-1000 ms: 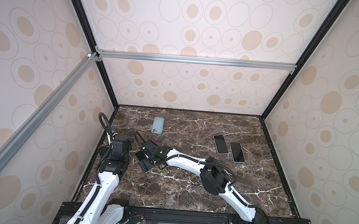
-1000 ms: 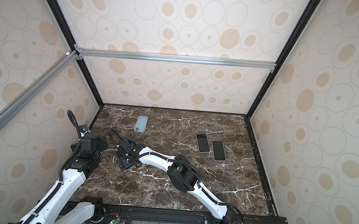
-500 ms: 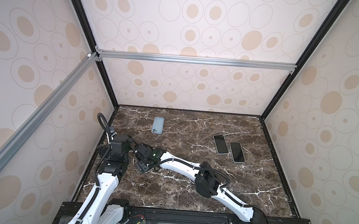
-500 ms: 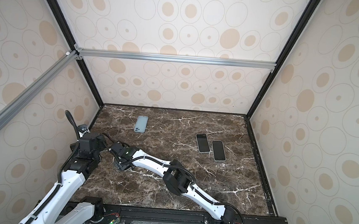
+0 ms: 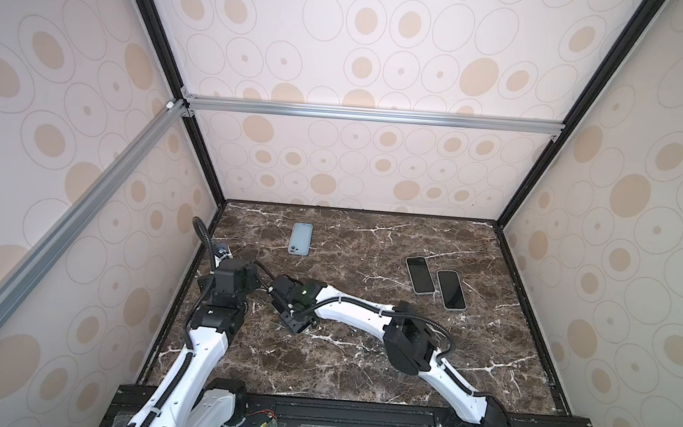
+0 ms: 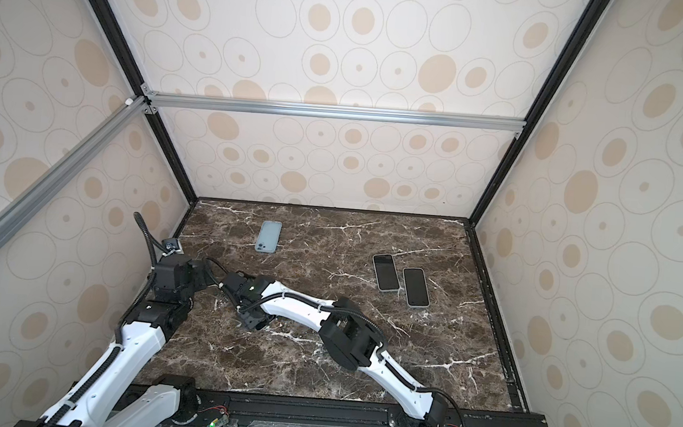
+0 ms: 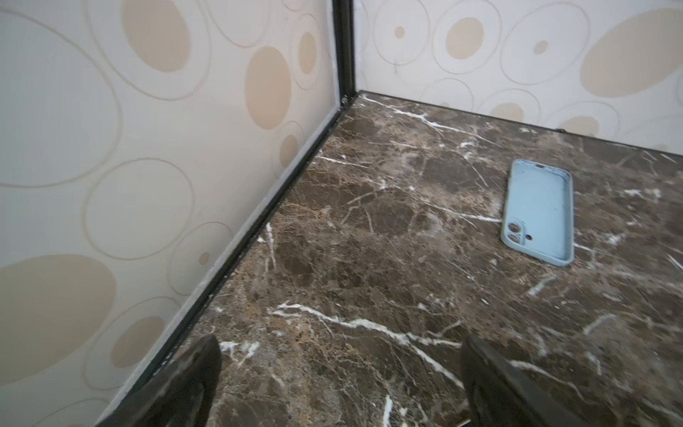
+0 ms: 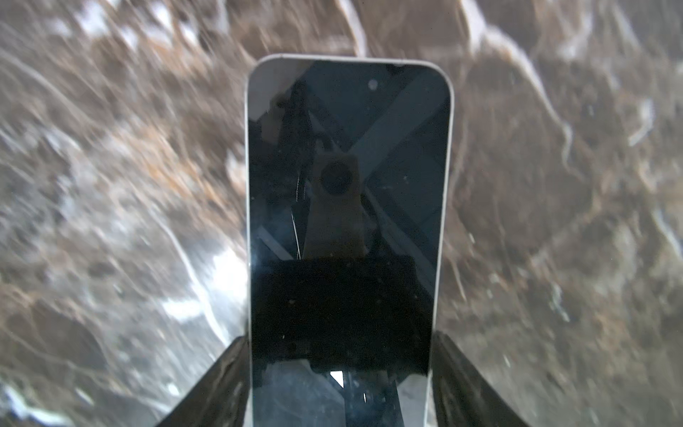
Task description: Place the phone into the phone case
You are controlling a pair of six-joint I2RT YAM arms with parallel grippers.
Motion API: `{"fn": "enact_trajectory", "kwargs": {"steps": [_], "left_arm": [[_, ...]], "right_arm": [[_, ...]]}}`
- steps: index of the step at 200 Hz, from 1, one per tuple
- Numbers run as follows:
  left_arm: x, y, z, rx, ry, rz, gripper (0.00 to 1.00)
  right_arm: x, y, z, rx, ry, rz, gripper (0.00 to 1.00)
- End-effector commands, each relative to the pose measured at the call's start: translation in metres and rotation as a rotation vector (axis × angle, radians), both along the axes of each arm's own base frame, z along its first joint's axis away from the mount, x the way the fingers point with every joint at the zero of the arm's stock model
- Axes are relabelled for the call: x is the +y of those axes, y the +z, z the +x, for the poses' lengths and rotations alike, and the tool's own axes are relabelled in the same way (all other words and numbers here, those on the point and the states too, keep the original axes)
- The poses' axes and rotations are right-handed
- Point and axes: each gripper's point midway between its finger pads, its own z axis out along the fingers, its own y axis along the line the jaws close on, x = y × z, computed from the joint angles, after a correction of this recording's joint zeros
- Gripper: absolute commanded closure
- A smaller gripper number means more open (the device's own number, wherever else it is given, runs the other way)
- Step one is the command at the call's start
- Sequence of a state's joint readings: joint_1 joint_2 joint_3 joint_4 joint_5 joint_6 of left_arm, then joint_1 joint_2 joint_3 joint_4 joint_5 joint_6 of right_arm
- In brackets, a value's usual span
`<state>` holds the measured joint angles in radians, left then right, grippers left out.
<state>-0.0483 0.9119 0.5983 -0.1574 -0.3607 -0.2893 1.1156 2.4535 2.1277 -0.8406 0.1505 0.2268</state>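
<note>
Right pincer has just clenched the black-screened, silver-edged phone; next, carry it to the pale-blue case before the released left pincer.

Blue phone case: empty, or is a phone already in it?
Empty. The case lies open side up, its bare blue inside and camera holes showing.

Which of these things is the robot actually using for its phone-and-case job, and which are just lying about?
Part of the job: dark-screened phone with a pale rim, held in the right gripper; empty light blue phone case, lying flat.
Just lying about: two more dark-screened phones, side by side on the brown marble tabletop.
</note>
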Motion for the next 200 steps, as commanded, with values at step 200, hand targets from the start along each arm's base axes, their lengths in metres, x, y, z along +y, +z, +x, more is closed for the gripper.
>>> {"fn": "enact_trajectory", "kwargs": {"steps": [200], "left_arm": [[-0.217,-0.029,0.023,0.299,-0.896,-0.719,0.18]], "right_arm": [[-0.095,0.097,0.013,-0.304,0.05,0.407,0.46]]}}
